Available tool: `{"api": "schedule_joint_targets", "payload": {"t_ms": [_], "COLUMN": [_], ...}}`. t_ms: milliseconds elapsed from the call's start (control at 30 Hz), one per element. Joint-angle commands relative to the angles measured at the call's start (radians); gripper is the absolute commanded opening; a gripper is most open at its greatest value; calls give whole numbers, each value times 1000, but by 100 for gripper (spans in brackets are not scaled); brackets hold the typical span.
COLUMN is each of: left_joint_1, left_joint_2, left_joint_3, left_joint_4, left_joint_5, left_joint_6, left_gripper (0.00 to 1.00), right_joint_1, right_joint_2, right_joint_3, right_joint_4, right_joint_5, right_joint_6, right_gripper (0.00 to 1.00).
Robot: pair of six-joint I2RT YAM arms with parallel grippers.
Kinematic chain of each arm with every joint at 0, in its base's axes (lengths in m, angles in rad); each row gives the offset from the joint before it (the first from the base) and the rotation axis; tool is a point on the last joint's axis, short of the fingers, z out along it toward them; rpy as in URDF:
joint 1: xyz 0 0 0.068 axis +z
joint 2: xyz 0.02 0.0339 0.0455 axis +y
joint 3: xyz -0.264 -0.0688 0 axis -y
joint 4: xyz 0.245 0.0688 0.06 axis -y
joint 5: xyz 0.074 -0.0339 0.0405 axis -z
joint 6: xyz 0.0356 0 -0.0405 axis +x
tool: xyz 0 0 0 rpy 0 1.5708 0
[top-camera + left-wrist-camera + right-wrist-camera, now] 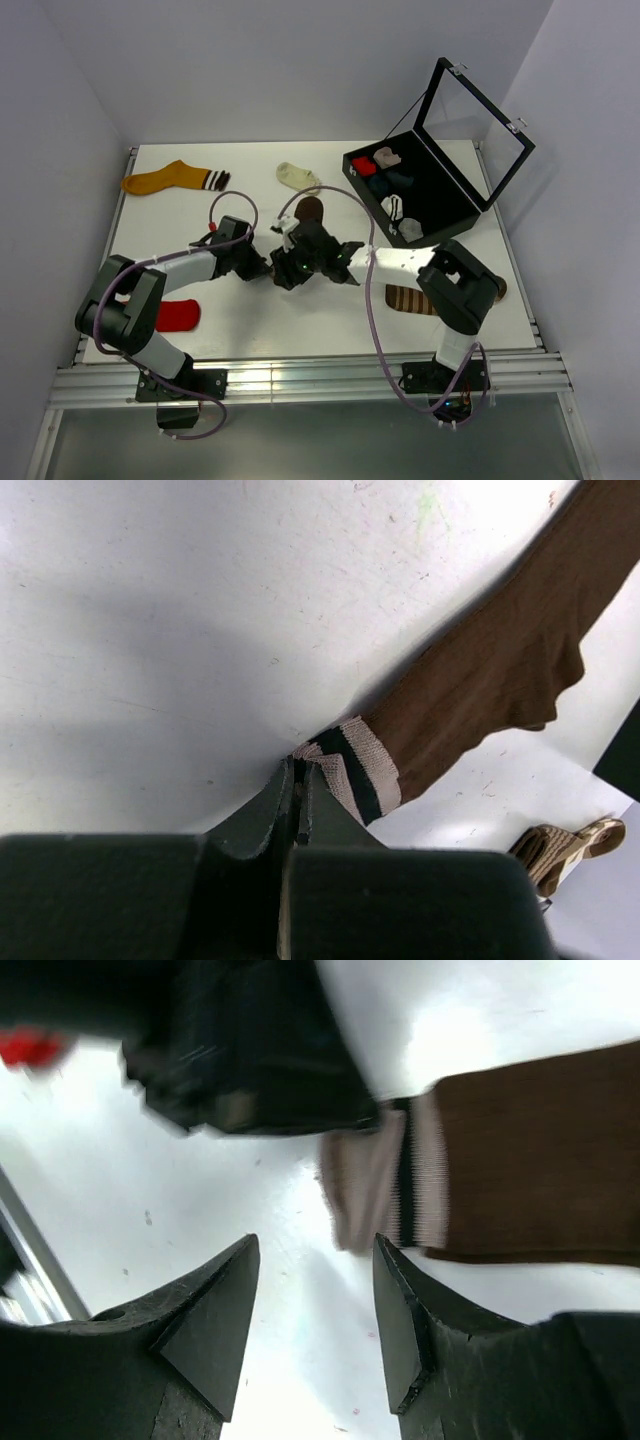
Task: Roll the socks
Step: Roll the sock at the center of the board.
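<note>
The dark brown sock (500, 670) lies stretched on the white table, its pale-striped cuff (355, 765) toward me. My left gripper (297, 772) is shut on the edge of that cuff. In the right wrist view the cuff (385, 1180) lies just beyond my right gripper (315, 1245), which stands open over bare table with nothing between its fingers. From above, both grippers meet mid-table, left gripper (262, 266) and right gripper (292, 268), with the brown sock's toe (309, 209) showing behind them. A red sock (178, 315) lies front left and a cream sock (297, 176) at the back.
An orange sock with a striped cuff (170, 178) lies at the back left. A brown striped sock (410, 298) sits under my right arm. An open black case (430, 190) holding several rolled socks stands at the back right.
</note>
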Motion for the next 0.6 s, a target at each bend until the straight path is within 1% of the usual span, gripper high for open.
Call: {"api": "schedule_joint_targets", "payload": {"t_ms": [0,133,333,433,467,533,567], "left_joint_1": [1,1,1,1,1,1,1], "left_joint_2": [42,48,53,53,54,54,53], "left_joint_3": [15,29,42,42,46,45,46], "left_joint_4": [-156,-168,-191,-197,-200,-203,-203], "left_joint_5": [-40,-36,-38,-38,-38,-40,-40], "left_joint_6": [50,50,52,53,55,55,55], "left_gripper": [1,1,0,1,0,0,1], "right_joint_1": [48,89,93,93,93,93,93], "right_joint_2": [-7,21,70,87,91,99,106], "right_joint_3": [-11,-12,-6,-6,-7,-4,-3], "right_joint_4": [48,73,102,115,120,125,125], "right_joint_5": [161,209,226,226,227,221,218], "right_joint_6": [-99,-119,-116,-117,-116,-119,-114], "right_gripper": [56,53,49,44,41,38,33]}}
